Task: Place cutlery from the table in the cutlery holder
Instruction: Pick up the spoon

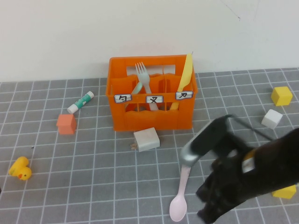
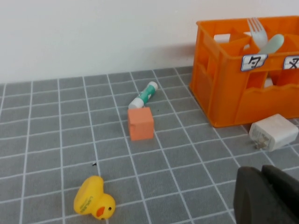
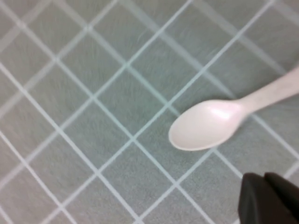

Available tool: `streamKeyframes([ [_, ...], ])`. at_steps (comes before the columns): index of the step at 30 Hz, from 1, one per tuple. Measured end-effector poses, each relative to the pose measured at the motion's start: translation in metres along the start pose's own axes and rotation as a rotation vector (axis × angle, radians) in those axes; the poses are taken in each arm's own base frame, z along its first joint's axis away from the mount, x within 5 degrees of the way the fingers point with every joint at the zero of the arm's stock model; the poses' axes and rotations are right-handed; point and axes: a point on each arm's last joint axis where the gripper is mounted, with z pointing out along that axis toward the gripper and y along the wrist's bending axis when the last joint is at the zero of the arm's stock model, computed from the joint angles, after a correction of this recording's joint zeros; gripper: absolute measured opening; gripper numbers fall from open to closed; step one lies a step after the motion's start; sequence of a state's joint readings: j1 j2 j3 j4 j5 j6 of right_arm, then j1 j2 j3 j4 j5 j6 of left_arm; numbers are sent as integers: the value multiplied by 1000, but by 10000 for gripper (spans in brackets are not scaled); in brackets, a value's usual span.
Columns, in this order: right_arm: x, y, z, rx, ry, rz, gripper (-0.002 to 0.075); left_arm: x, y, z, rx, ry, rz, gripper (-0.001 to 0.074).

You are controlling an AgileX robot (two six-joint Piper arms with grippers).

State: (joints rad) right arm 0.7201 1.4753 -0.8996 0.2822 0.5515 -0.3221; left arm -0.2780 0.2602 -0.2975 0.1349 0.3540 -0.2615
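While the pink spoon (image 1: 180, 198) lies flat on the bench (image 1: 93, 186), bowl toward the robot and handle running up toward the cutlery holder (image 1: 152, 93), the step in hand looks like the approach for picking it up w/ the right arm. To do it well, the right pincer (image 3: 268, 200) should first spread its fingers, line them up across the handle rather than along it, & come down on the thin stem just above the bowl, since a flat spoon gives little to grab; a low, square descent would keep it from skating on the bench. Right now that pincer is pressed together & holds nothing; in the right wrist view its dark tips sit just beside the bowl, near but apart, w/ the handle passing close by. From the high view the right arm hangs over the spoon's handle, hiding part of it. The mint spoon (image 1: 137, 87) is already in the holder, next to the grey fork (image 1: 144, 77); the yellow knife (image 1: 185, 72) stands in another compartment. The left pincer (image 2: 264, 196) is also pressed together, empty, high over the bench on the robot's left, well apart from the spoon.
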Motion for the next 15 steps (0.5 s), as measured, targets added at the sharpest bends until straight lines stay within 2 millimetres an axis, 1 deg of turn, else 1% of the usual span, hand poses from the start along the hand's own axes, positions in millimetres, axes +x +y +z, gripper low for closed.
streamKeyframes([
  [3, -2, 1, 17, 29, 54, -76, -2, 1, 0, 0, -2, 6, -2, 0],
  [5, -4, -1, 23, 49, 58, -116, -2, 1, 0, 0, -2, 6, -2, 0],
  [7, -5, -5, 23, 68, 48, -131, -2, 1, 0, 0, -2, 5, -2, 0],
  [15, -9, -33, 17, 98, -6, 123, -2, -2, 0, 0, 5, -19, -2, 0],
])
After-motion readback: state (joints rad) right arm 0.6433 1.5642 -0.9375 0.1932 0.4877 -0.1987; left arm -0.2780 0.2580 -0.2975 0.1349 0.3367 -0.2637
